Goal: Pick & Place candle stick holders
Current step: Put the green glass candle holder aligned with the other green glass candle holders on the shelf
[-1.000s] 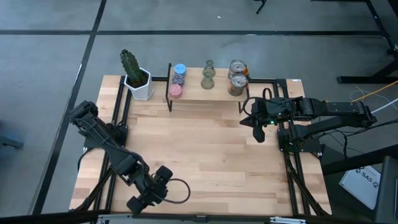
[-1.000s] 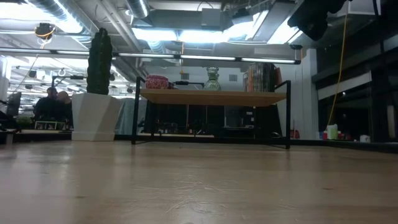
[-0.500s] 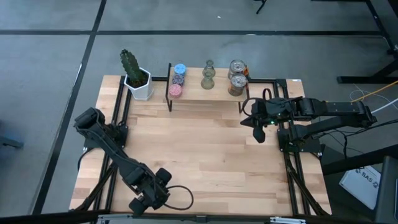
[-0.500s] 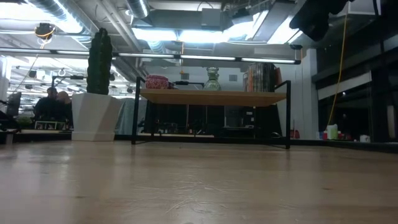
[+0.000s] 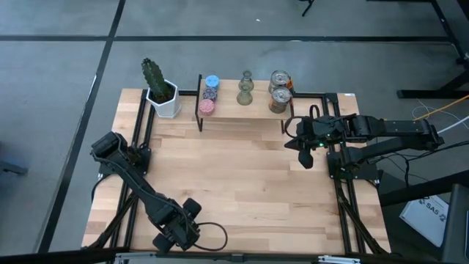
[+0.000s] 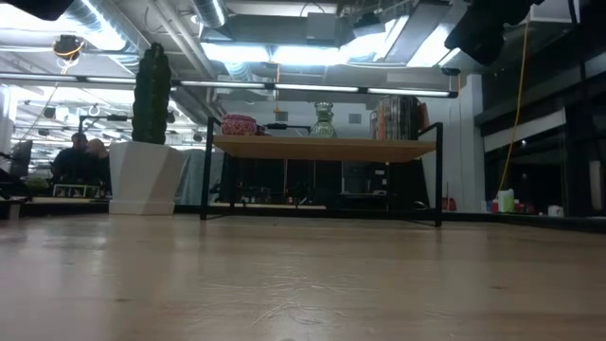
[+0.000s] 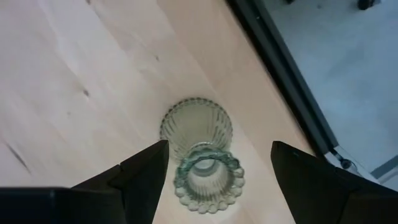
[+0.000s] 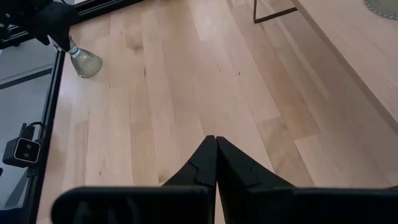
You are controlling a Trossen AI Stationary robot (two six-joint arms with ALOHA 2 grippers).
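Your wooden counter (image 5: 242, 169) carries a low shelf (image 5: 245, 110) along its far edge, beside a white pot with a cactus (image 5: 161, 92). On the shelf stand three round holders (image 5: 209, 93), one green flared holder (image 5: 245, 89) and two silvery glass cups (image 5: 279, 92). Your left hand (image 7: 214, 171), at the near left edge of the counter, stands wide around another green flared holder (image 7: 199, 155), upright there. Your right hand (image 8: 215, 163), fingers pressed together and empty, hangs over the counter before the shelf's right end.
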